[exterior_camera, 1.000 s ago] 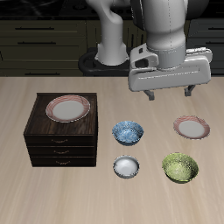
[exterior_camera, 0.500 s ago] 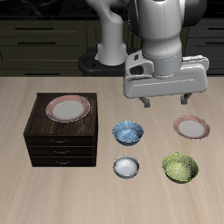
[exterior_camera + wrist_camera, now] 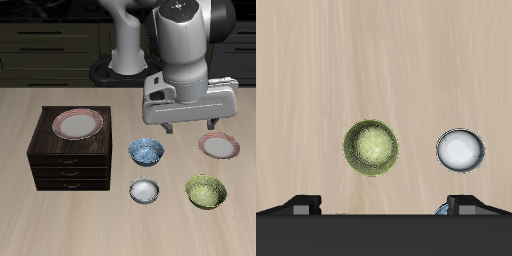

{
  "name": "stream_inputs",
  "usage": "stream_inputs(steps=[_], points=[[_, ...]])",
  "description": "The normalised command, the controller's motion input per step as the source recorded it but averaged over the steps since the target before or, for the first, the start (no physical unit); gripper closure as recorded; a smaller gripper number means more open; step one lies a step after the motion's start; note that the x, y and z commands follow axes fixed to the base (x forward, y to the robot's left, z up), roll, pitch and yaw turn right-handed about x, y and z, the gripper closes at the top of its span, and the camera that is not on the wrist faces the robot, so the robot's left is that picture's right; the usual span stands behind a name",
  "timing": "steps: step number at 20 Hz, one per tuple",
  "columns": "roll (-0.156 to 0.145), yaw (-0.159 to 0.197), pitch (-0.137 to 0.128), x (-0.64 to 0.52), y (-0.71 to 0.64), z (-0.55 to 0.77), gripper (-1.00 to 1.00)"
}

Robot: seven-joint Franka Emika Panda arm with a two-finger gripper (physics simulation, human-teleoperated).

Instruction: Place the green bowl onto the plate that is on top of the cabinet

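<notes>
The green bowl point(image 3: 206, 191) sits on the counter point(image 3: 20, 210) toward the front of the view, just beside the small white bowl point(image 3: 144, 190) and well apart from the cabinet point(image 3: 72, 150). Nothing touches it, and it is upright and empty.

Going across the exterior view with the cabinet as the landmark: the plate point(image 3: 78, 124) lies on the cabinet's top, bare and ready. Next to the cabinet stands the blue patterned bowl point(image 3: 146, 152), with the white bowl in front of it. Beyond those lies the green bowl, and behind it the second pink-rimmed plate point(image 3: 219, 146).

Over the last second the hand point(image 3: 188, 128) has dropped lower and drifted forward, away from the robot's base and toward the row of bowls. It now hangs above the counter between the blue bowl and the second plate. Its fingers are spread apart and hold nothing. In the wrist view the green bowl point(image 3: 370, 147) shows whole beneath the camera with the white bowl point(image 3: 460, 150) beside it, so the approach seems aimed at the right bowl.

The task looks to be at its start: the descent is under way, and gripping, lifting and carrying to the cabinet all remain.
</notes>
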Motion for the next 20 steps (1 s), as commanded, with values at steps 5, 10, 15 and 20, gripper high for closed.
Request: stream_inputs(steps=[5, 10, 15, 20], points=[[-0.022, -0.006, 0.025, 0.08, -0.06, -0.47, -1.00], [-0.010, -0.019, 0.047, 0.07, -0.05, -0.37, -1.00], [0.003, 0.015, 0.025, 0.03, 0.05, -0.33, -1.00], [0.002, 0.014, 0.035, 0.06, 0.03, -0.37, -1.00]])
